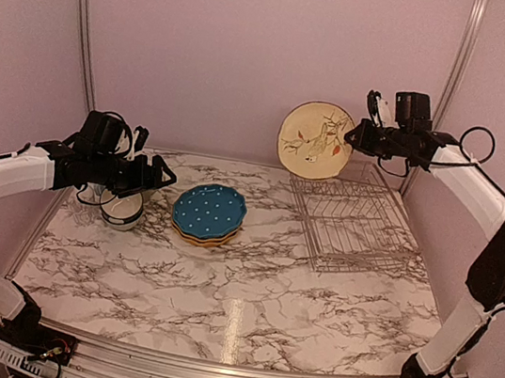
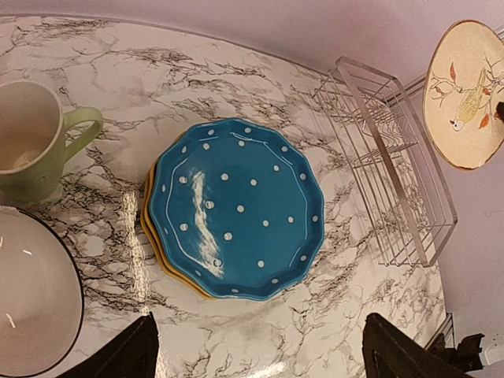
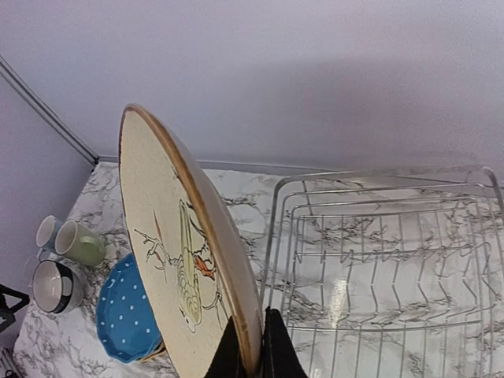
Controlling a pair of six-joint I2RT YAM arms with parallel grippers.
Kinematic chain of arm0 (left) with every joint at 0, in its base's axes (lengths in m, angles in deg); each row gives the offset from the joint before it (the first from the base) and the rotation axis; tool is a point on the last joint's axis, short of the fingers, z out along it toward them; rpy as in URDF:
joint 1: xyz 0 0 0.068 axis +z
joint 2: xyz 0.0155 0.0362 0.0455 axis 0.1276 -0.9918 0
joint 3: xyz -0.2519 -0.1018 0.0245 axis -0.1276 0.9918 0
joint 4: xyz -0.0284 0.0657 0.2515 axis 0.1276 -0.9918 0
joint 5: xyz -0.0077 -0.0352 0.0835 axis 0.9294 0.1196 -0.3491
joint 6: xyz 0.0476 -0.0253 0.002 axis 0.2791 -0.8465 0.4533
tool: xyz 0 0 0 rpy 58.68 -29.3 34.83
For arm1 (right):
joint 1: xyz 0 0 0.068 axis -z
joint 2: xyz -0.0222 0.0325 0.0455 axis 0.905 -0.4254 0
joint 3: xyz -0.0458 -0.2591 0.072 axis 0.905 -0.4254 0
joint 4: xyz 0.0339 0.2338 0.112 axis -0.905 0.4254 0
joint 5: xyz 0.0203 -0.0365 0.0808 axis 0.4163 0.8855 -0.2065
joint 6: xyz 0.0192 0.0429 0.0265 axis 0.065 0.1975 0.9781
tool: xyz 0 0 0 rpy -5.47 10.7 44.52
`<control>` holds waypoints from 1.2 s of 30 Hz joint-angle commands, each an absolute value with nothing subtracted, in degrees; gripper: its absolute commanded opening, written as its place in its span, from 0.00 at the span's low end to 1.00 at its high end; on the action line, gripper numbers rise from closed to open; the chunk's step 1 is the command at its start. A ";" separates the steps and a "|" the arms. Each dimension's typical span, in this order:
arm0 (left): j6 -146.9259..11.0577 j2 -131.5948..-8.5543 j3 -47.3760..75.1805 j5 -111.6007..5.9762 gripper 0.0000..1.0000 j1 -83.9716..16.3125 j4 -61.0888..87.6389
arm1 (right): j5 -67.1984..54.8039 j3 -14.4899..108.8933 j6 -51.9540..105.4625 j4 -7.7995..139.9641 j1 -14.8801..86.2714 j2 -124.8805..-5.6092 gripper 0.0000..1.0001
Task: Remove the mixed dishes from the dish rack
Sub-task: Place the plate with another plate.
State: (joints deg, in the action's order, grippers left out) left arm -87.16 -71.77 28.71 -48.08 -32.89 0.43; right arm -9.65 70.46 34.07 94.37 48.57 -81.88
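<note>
right gripper (image 1: 356, 134) grasping cream plate (image 1: 309, 140) on edge, at dish rack (image 1: 360, 234) far-left corner.
you find the plate stack (image 1: 209, 213) to its left; left gripper (image 1: 161, 175) spread, empty.

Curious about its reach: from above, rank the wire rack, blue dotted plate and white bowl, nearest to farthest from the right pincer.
1. Wire rack, just below the right pincer gripping the cream plate.
2. Blue dotted plate, mid-table.
3. White bowl, far left.
</note>
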 commanded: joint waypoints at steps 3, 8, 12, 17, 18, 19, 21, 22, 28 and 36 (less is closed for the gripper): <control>-86.50 -70.36 29.38 -48.38 0.92 -33.08 0.16 | -33.05 68.70 51.73 72.93 45.75 -88.24 0.00; -86.42 -69.76 29.97 -49.00 0.92 -33.05 -0.09 | -34.48 70.96 53.75 71.73 40.50 -94.47 0.00; -86.24 -69.71 30.17 -49.27 0.92 -33.05 -0.33 | -34.81 73.48 54.61 72.03 36.91 -98.90 0.00; -86.17 -69.70 30.22 -49.36 0.92 -33.07 -0.26 | -34.93 75.71 55.56 72.76 33.65 -103.82 0.00; -86.15 -69.72 30.26 -49.38 0.92 -33.05 -0.25 | -34.69 76.35 55.48 73.23 33.22 -104.65 0.00; -86.15 -69.79 30.26 -49.34 0.92 -33.06 -0.30 | -34.30 76.81 55.59 73.64 32.93 -105.26 0.00; -86.07 -69.79 30.26 -49.38 0.92 -33.04 -0.34 | -33.31 76.87 56.24 73.60 32.66 -106.19 0.00; -86.06 -69.78 30.26 -49.31 0.92 -33.07 -0.34 | -32.76 76.92 56.55 73.76 32.56 -106.57 0.00; -86.06 -69.88 30.25 -49.42 0.92 -33.05 -0.26 | -31.66 79.61 56.69 76.42 32.09 -110.09 0.00; -86.16 -70.22 30.33 -49.29 0.92 -33.01 -0.13 | -29.35 83.11 54.84 79.77 31.51 -113.10 0.00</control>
